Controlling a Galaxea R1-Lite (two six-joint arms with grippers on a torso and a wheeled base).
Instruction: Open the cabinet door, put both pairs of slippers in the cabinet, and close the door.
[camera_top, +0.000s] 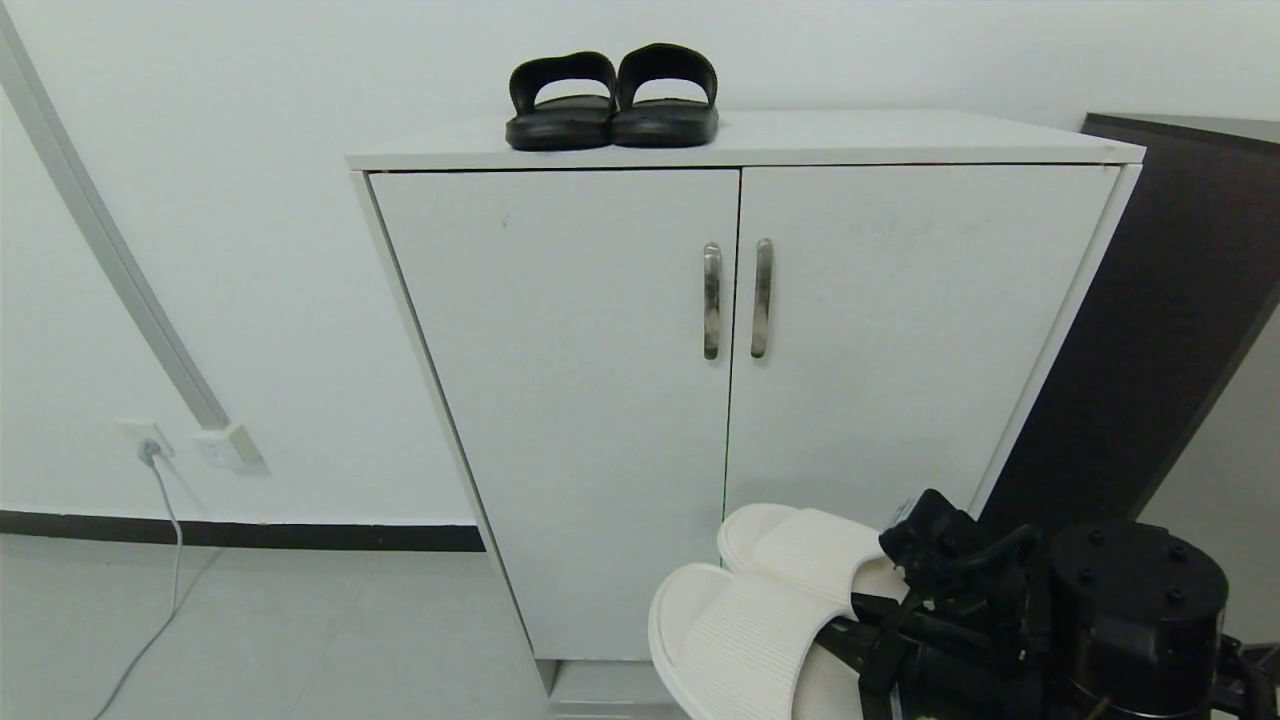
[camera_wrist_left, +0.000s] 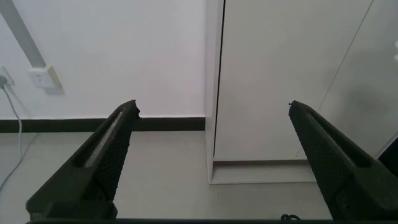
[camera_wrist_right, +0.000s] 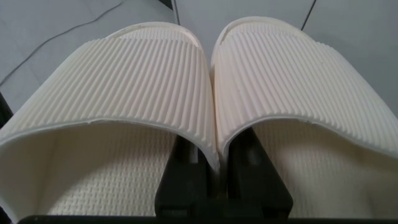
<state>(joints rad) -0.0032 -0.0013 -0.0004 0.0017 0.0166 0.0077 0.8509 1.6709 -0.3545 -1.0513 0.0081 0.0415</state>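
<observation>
While the right pincer (camera_wrist_right: 214, 171) clamps the white slippers (camera_top: 760, 610), the cabinet doors (camera_top: 570, 400) ahead of it stand closed; the left pincer (camera_wrist_left: 214, 107), spread and empty, should rise to a handle (camera_top: 711, 300) above it and pull steadily. Black slippers (camera_top: 612, 100) sit higher, on the cabinet top (camera_top: 900, 140).

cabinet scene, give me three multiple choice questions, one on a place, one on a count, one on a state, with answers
1. Where do the black slippers stand?
A) on top of the cabinet
B) on the floor
C) inside it

2. How many handles do the doors carry?
A) one
B) two
C) four

3. What is the right gripper doing?
A) hanging open
B) shut on the white slippers
C) shut on a handle

Answers:
1 A, the pair sits on the top panel.
2 B, two bars flank the middle seam.
3 B, it clamps both straps together.
</observation>
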